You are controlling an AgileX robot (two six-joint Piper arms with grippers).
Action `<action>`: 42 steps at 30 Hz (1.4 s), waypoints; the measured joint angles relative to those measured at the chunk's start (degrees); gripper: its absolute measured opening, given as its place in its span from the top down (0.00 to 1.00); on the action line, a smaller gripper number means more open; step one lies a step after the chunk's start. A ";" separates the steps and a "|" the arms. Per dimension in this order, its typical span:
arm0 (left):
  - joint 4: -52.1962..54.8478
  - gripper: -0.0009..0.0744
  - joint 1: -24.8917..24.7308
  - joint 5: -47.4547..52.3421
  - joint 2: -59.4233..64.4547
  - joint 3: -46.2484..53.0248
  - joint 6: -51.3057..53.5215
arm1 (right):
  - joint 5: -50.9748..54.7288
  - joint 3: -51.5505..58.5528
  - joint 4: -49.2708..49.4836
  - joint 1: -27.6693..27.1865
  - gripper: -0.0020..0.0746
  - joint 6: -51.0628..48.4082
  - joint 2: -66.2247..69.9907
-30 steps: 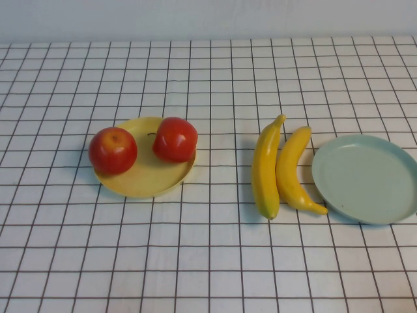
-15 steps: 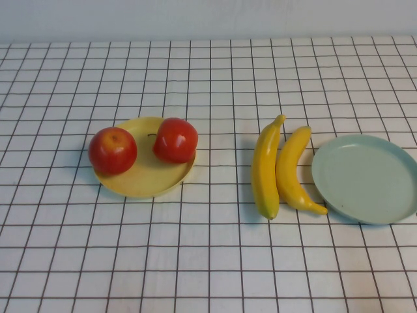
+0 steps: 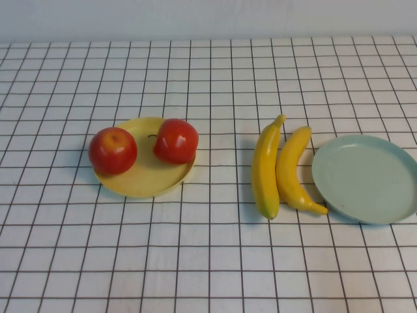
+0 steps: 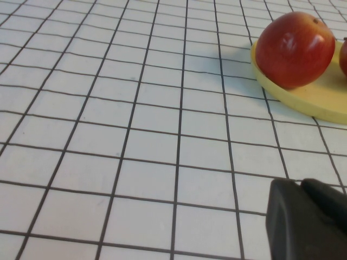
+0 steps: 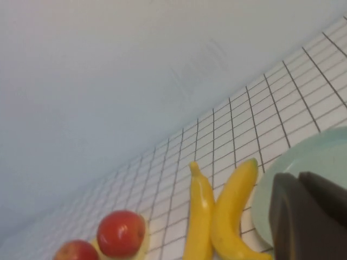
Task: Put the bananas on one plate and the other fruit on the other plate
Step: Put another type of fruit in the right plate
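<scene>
Left claw (image 4: 309,219) and right claw (image 5: 309,216) both closed, holding nothing.

bananas (image 3: 279,171): two glossy yellow ones, side by side on the bench, just left of the blue-green plate
blue-green plate (image 3: 366,177): bare, far right
apples (image 3: 143,146): two shiny red, on the yellow plate
yellow plate (image 3: 147,176): left of centre

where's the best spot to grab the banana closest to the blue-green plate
Probably mid-body on the right banana, from above, hand across its width. It lies flat, almost touching the left banana, so little room between. The shut right hand is nearest.
</scene>
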 joint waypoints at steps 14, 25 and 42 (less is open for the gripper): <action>0.00 0.99 0.00 0.00 0.00 0.00 0.00 | 30.39 -38.07 -31.67 0.30 0.99 -1.13 54.36; 0.00 0.99 0.00 0.00 0.00 0.00 0.00 | 48.01 -69.74 -45.77 19.59 0.99 7.86 93.53; 0.00 0.99 0.00 0.00 0.00 0.00 0.00 | 54.28 -101.56 -48.25 29.50 0.33 15.86 118.51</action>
